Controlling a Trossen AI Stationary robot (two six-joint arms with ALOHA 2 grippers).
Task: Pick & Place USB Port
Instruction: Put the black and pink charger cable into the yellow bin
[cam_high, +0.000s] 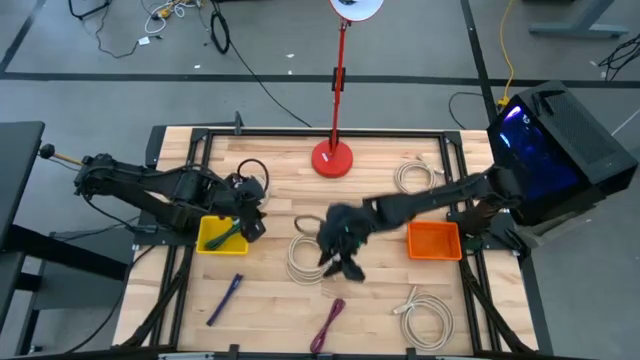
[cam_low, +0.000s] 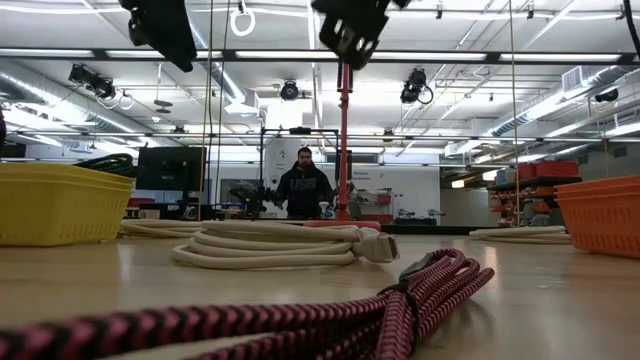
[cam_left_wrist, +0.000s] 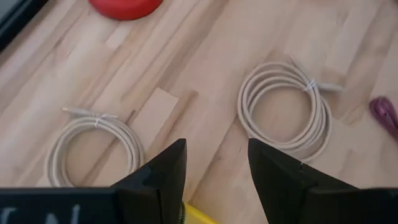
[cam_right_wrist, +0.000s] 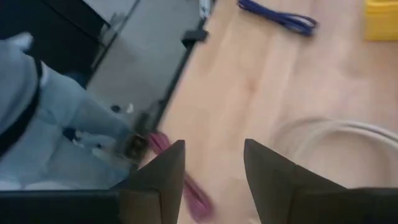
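Inspecting: two arms over a wooden table (cam_high: 270, 300) strewn with coiled USB cables.
Right gripper (cam_high: 340, 262): hanging above the table centre, fingers (cam_right_wrist: 155, 180) spread, pinching nothing, just beside the nearest cream cable coil (cam_high: 305, 250).
Left gripper (cam_high: 252, 212): hovering over the yellow bin (cam_high: 212, 238), fingers (cam_left_wrist: 163, 177) spread and empty.
Yellow bin contents: holding a green cable (cam_high: 232, 234) already.
Task items remaining: cream coil at centre; magenta cable (cam_high: 328, 325) and blue cable (cam_high: 224, 299) near the front edge; cream coil (cam_high: 425, 312) at front right; cream coil (cam_high: 415, 177) at the back; all lying loose on the wood.
Orange bin (cam_high: 434, 241): sitting beside the right arm, appearing empty.
Step in hand, judged: positioning the right gripper for the next pick, most likely the central coil or the magenta cable.
Doing it well: descending straight over one bundled side of the coil, straddling all strands near the tie, closing only once the fingertips are reaching the wood; avoiding a single strand, which risks unspooling the loop.
Surface: pale butcher-block planks, flat, framed by black rails.
Fixture: red lamp stand (cam_high: 332, 158) standing at the back centre.
Room: grey floor with trailing leads; in the low view, a person (cam_low: 304, 186) standing well behind the table under ceiling strip lights.
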